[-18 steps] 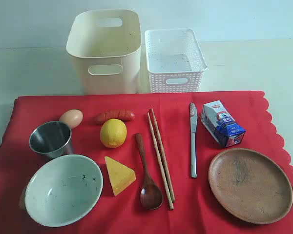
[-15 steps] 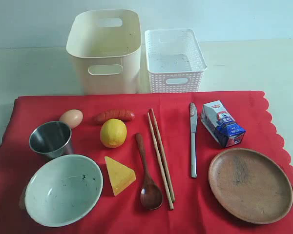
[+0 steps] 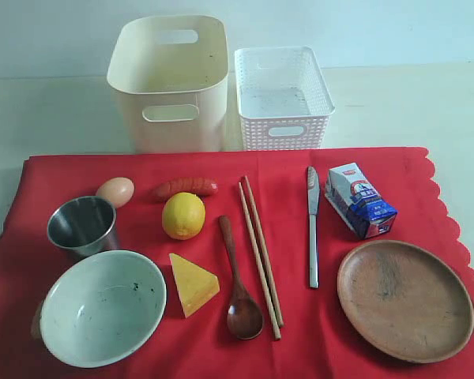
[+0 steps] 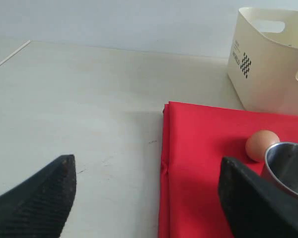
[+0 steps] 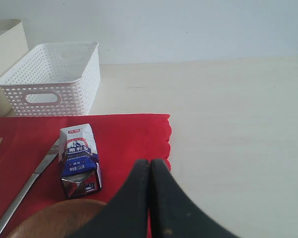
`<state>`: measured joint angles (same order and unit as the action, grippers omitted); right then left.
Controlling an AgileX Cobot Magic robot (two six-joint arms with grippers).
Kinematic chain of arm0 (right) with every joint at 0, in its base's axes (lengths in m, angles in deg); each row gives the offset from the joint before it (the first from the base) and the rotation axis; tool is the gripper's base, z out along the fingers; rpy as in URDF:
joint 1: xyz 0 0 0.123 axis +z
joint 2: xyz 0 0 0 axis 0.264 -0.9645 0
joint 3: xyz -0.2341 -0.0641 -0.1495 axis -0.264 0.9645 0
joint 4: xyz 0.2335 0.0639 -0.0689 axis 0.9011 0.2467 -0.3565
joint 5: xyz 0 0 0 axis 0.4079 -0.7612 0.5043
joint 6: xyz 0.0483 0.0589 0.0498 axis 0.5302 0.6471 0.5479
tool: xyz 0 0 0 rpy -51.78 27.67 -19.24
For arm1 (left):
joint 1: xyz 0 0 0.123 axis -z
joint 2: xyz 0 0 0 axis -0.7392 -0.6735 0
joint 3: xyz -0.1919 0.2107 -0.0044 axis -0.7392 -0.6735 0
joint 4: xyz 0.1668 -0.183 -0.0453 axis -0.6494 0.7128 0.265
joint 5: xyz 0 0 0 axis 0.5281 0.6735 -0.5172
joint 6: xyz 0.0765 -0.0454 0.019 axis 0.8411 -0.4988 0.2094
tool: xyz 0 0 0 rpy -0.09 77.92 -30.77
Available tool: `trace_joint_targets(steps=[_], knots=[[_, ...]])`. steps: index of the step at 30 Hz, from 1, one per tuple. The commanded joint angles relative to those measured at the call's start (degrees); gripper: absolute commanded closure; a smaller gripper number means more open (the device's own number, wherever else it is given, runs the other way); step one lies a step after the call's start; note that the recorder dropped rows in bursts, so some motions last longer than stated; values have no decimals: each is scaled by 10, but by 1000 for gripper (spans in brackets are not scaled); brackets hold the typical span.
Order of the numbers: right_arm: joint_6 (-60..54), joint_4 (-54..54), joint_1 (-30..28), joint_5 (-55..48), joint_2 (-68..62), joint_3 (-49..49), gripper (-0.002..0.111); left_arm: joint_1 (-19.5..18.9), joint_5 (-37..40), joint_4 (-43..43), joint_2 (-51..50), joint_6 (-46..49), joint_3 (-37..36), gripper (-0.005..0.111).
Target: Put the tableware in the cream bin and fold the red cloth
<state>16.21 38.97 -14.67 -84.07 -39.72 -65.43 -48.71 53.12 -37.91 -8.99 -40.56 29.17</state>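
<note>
Step one: cream bin [image 3: 182, 134] holds nothing. Your left end effector [image 4: 146, 166], spread wide, is near the steel cup [image 3: 80, 225]; grab it. Your right end effector [image 5: 150, 166] is pressed together.

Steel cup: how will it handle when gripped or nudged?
Steel cup looks rigid and thin-walled, so it is probably light. Its shiny walls may slip when gripped. It stands upright on soft cloth, so a side push could tip it.

Left gripper [image 4: 146, 168] is hanging with jaws spread wide apart, gripping nothing. Right gripper [image 5: 150, 166] is pressing its jaws fully together, empty.
</note>
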Motion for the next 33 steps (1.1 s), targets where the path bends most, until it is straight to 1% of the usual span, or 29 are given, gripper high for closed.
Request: trace_joint_targets(steps=[1, 7, 10, 15, 17, 33], knots=[[1, -3, 0, 7, 3, 1, 108, -2, -6, 2, 3, -3, -1, 31], [1, -3, 0, 7, 3, 1, 108, -4, -6, 2, 3, -3, -1, 31], [1, -3, 0, 7, 3, 1, 108, -15, -6, 2, 3, -3, -1, 31], [1, -3, 0, 7, 3, 1, 108, -46, -6, 2, 3, -3, -1, 31], [1, -3, 0, 7, 3, 1, 108, -52, -6, 2, 3, -3, -1, 31], [1, -3, 0, 7, 3, 1, 108, -52, -6, 2, 3, -3, -1, 31]])
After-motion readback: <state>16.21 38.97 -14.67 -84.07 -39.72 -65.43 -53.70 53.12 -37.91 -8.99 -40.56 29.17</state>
